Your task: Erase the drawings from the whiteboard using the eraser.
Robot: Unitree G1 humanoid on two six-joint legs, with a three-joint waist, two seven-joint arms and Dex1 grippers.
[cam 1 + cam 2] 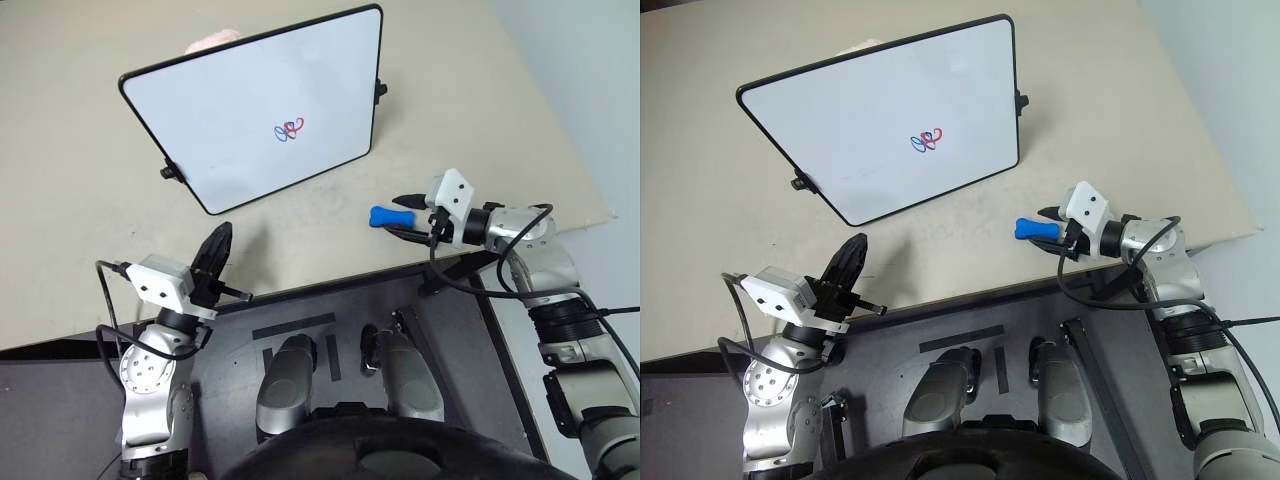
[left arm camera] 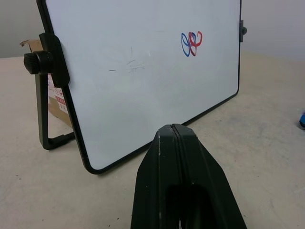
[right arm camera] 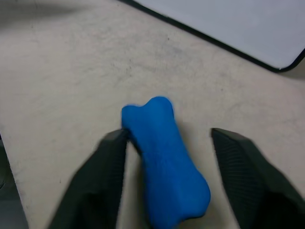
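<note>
Right wrist view puts the eraser (image 3: 164,162) on the table (image 1: 80,200) between your right gripper (image 3: 167,181) fingers — one touches it, the other stands off, so they are apart, not clamped. Your left gripper (image 2: 177,138) is closed, facing the whiteboard (image 1: 240,110) — drawings (image 1: 289,129) unerased.

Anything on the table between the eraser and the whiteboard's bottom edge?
Nothing: in the right wrist view, bare table runs from the eraser up to the whiteboard.
</note>
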